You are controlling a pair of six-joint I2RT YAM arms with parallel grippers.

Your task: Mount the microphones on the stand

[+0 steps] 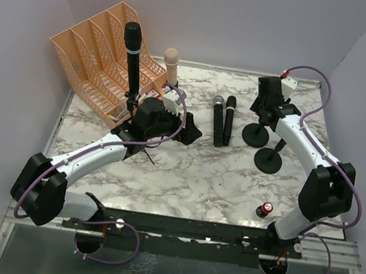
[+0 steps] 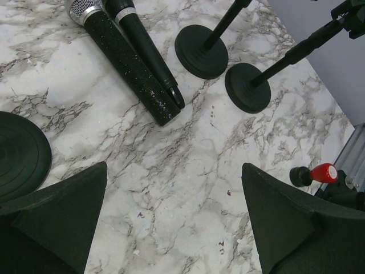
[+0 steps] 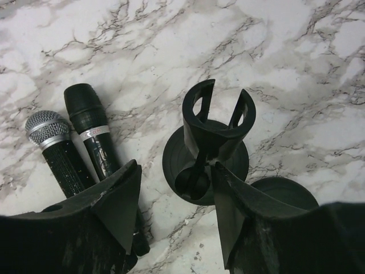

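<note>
Left gripper (image 2: 174, 171): spread wide over bare marble, with nothing enclosed between its fingers (image 2: 63, 211).
Right gripper (image 3: 175, 171): parted, with nothing clamped by its fingers (image 3: 117, 200); clear space is seen between one finger and the stand.
Clip stand (image 3: 219, 123): the forked clip is seen just beyond the right fingertips, and its stem and round base lie in the gap between them. Whether the nearer finger touches the stem cannot be told.
Second stand (image 3: 282, 194): only its round base is shown in the right wrist view, just outside the right gripper's finger and beside the clip stand's base.
Silver-mesh microphone (image 2: 122, 63): laid flat on the table (image 2: 188, 188), well beyond the left fingertips. In the right wrist view its body is partly hidden behind one finger.
All-black microphone (image 2: 148, 51): laid flat against the silver-mesh microphone, on the side nearer the stands.
Upright black microphone (image 1: 132, 57): stood head up behind the left gripper, well apart from its fingers; its lower end is lost behind the wrist.
Peach-pink microphone (image 1: 172, 63): stood head up, also behind the left gripper and apart from the fingers.
Round black base (image 2: 20, 154): seen just outside one left finger.
Red-topped battery (image 2: 319, 173): seen just outside the other left finger.
Peach file rack (image 1: 99, 49): placed behind the two upright microphones.
</note>
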